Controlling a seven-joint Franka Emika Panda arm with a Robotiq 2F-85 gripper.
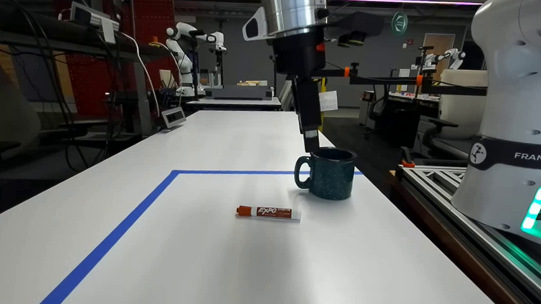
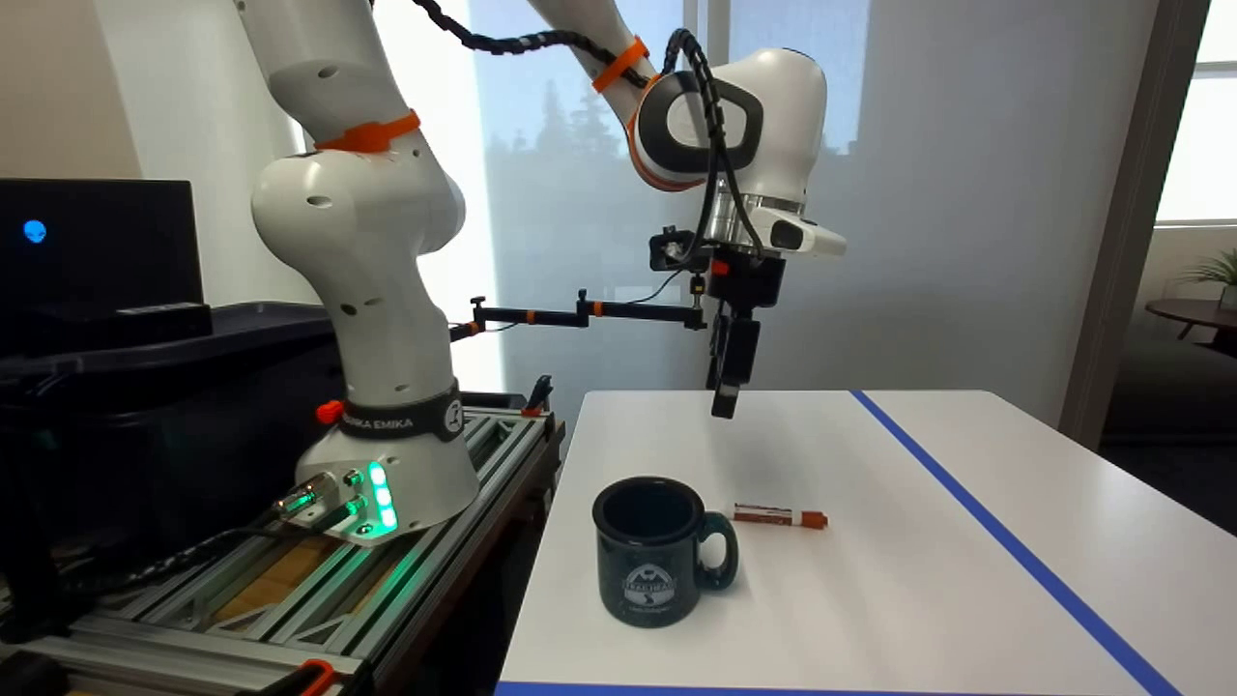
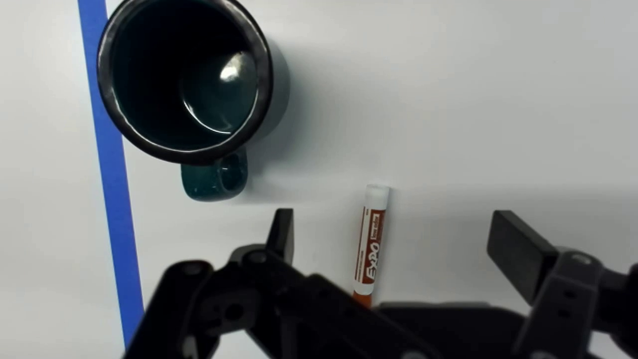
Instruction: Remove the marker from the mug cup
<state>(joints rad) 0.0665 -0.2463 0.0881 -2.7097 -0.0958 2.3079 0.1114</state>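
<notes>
Nearest in the wrist view, the black two-fingered gripper [image 3: 394,234] is spread wide, grasping nothing; below it, the slim, reddish-brown-and-white, seemingly plastic marker [image 3: 371,244] lies flat on the smooth white table [image 3: 448,124]. The marker should be light, stiff and prone to roll, so pinch squarely across its labelled middle. Farther off stands an upright, speckled dark-teal, loop-handled mug [image 1: 331,176], apart from the marker, probably rigid, heavier and needing no hold.

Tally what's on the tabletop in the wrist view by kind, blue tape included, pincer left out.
Mug cup: 1, upright
Marker: 1, lying outside the mug cup
Blue tape strip: 1
Total: 3
</notes>
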